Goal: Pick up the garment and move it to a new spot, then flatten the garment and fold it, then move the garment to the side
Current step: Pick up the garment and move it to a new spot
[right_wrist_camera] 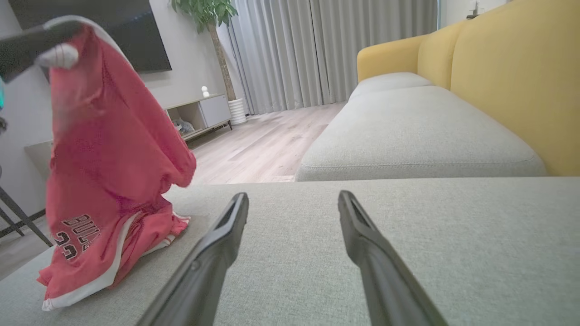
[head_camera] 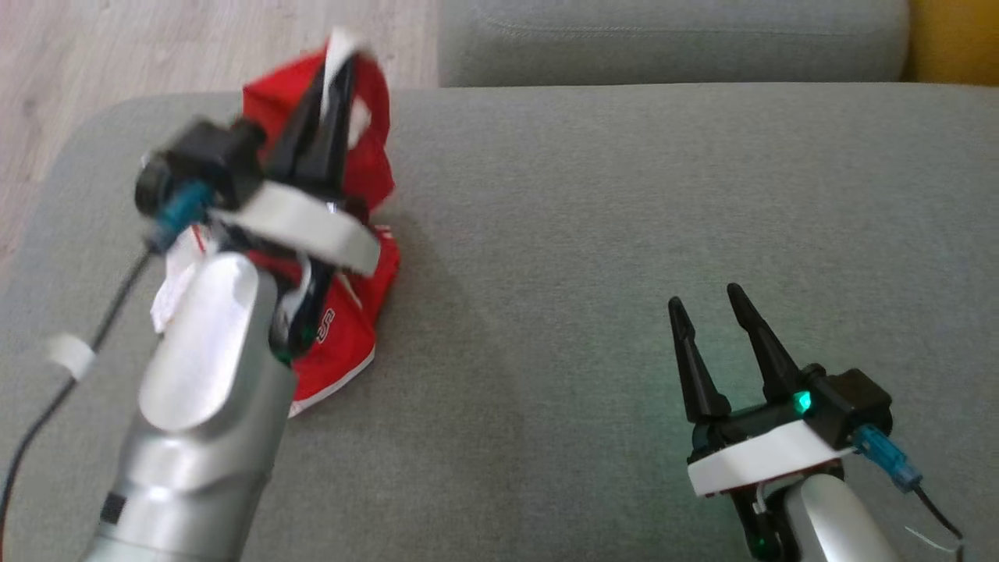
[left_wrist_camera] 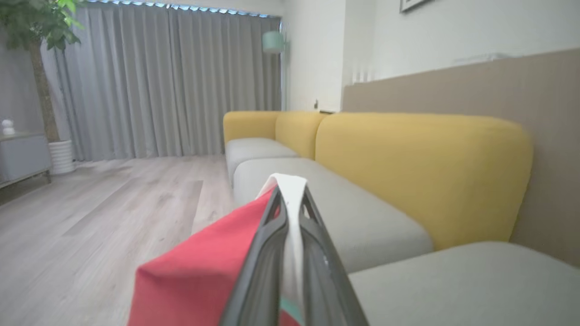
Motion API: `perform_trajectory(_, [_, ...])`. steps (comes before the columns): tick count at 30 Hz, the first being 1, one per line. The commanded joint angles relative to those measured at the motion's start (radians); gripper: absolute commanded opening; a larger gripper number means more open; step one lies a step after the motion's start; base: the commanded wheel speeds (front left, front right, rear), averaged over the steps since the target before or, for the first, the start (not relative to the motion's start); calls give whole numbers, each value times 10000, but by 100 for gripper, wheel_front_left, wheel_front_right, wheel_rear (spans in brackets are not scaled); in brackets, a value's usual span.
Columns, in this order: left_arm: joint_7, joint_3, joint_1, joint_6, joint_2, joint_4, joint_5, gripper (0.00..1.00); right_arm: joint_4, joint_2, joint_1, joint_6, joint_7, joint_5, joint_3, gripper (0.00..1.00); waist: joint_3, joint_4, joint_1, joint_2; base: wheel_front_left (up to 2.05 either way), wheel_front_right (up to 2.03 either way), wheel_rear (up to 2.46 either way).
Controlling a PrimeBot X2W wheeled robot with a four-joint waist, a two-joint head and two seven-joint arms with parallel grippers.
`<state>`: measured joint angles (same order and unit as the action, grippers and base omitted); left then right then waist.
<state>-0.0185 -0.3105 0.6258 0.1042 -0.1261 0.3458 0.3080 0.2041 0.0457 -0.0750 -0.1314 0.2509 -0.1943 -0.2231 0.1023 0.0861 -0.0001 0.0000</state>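
The robot's left arm stretches raised over the left end of the grey sofa seat (head_camera: 624,195), its left tool (head_camera: 337,70) pinched tight on the white-trimmed edge of the red garment (head_camera: 343,343). The garment hangs from the tips with its lower part bunched on the seat. Toward the seat's right side, the right tool (head_camera: 705,298) sits low, fingers spread wide and holding nothing.

Grey sofa cushions (right_wrist_camera: 417,136) are extending beneath and ahead of the right pincer (right_wrist_camera: 293,196). Yellow backrest (right_wrist_camera: 512,77) is rising to its right. Grey curtains (right_wrist_camera: 290,50) are hanging beyond, wood floor (right_wrist_camera: 253,149) lying ahead-left.
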Motion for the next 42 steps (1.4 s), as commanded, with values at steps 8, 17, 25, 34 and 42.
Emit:
perform_trajectory(8, [1812, 469, 765, 95, 237, -2310, 1720, 0, -390, 45, -172, 7, 109, -304, -313, 100, -110, -667, 1, 0, 0, 0, 0])
perform_trajectory(17, [2560, -400, 1034, -300, 639, -3279, 2279, 0, -534, 45, -532, 7, 109, -658, -503, 100, 252, -2130, 1, 0, 0, 0, 0])
perform_trajectory(25, [2356, -1190, 1647, -682, 735, -2594, 2356, 0, -675, 45, -851, 7, 109, -1068, -816, 100, 605, -3643, 1, 0, 0, 0, 0])
perform_trajectory(34, [1295, -1562, 3201, -1155, 755, -287, 2513, 0, -897, 45, -1079, 7, 109, -1562, -1556, 100, 1062, -5113, 1, 0, 0, 0, 0])
perform_trajectory(42, [155, -2600, 4198, -1273, 757, 1645, 2908, 100, -997, 45, -1124, 7, 109, -1803, -1950, 100, 1280, -5657, 1, 0, 0, 0, 0])
